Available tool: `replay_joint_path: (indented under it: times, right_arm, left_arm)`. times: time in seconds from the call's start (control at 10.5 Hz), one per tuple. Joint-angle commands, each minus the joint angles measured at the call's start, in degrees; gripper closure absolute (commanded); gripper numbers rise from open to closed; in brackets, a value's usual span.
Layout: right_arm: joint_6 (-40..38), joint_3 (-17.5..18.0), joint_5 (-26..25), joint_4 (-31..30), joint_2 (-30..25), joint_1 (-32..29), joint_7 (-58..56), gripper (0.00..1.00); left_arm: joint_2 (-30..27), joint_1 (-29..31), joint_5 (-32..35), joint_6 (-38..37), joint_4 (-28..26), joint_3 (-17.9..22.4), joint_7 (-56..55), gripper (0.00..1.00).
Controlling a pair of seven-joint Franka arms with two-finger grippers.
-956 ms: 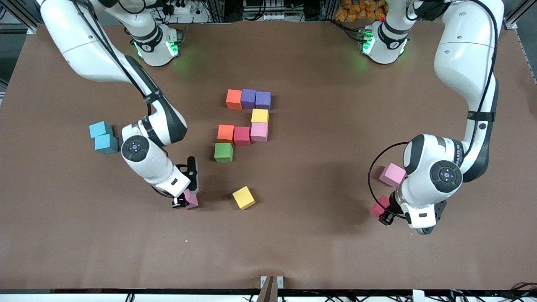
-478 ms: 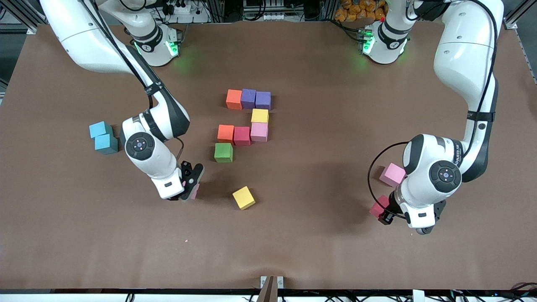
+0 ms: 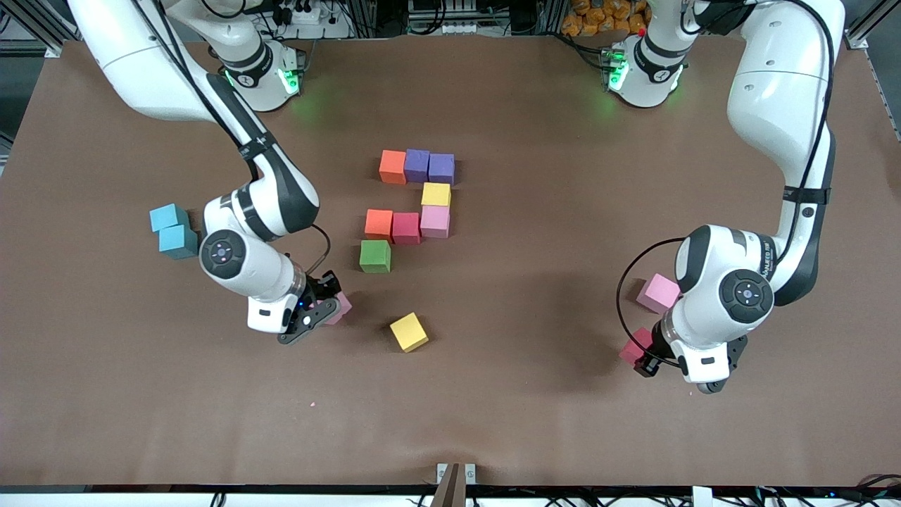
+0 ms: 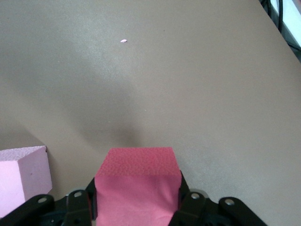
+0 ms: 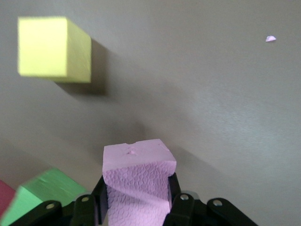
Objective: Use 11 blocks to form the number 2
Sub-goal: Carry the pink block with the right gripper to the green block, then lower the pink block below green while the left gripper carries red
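Eight blocks lie edge to edge as part of the number 2 (image 3: pixel 415 204): orange (image 3: pixel 392 167), two purple (image 3: pixel 429 167), yellow (image 3: pixel 436 194), pink (image 3: pixel 435 221), crimson (image 3: pixel 406 228), orange (image 3: pixel 379 224) and green (image 3: pixel 374 255). My right gripper (image 3: pixel 331 304) (image 5: pixel 136 188) is shut on a pink block (image 3: pixel 343 306) (image 5: pixel 137 181) over bare table, on the right arm's side of the green block (image 5: pixel 42 193) and a loose yellow block (image 3: pixel 409 332) (image 5: pixel 51 47). My left gripper (image 3: pixel 644 355) (image 4: pixel 136 188) is shut on a crimson block (image 3: pixel 635 348) (image 4: pixel 136 181), well above the table beside a loose pink block (image 3: pixel 659 292) (image 4: pixel 21 179).
Two light-blue cubes (image 3: pixel 172 229) sit toward the right arm's end of the table, close to that arm's elbow. A small pink crumb (image 3: pixel 312 404) lies on the brown table (image 3: pixel 493 394) nearer the front camera.
My right gripper has carried the pink block away from the front camera's side, toward the green block, and its wrist has turned. The left arm has not moved.
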Motion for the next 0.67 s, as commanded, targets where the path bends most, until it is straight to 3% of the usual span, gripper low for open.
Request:
replay_joint_path:
  times: [0.0, 0.29, 0.57]
  right_arm:
    - [-1.12, -0.8, 3.13, 1.95, -0.38, 5.16, 16.83, 0.85]
    - [-2.87, -3.88, -0.99, 3.9, 1.2, 10.54, 32.09, 0.86]
    - [-5.08, -4.84, -5.48, 3.81, 1.2, 10.99, 39.06, 0.86]
  left_arm:
    - [-1.18, -0.13, 1.7, -0.71, -1.04, 0.0, -1.3, 1.0]
    - [-1.18, -0.22, 1.7, -0.63, -1.04, 0.0, -1.21, 1.0]
    - [-1.09, -0.4, 1.79, -0.63, -1.04, 0.0, -1.21, 1.0]
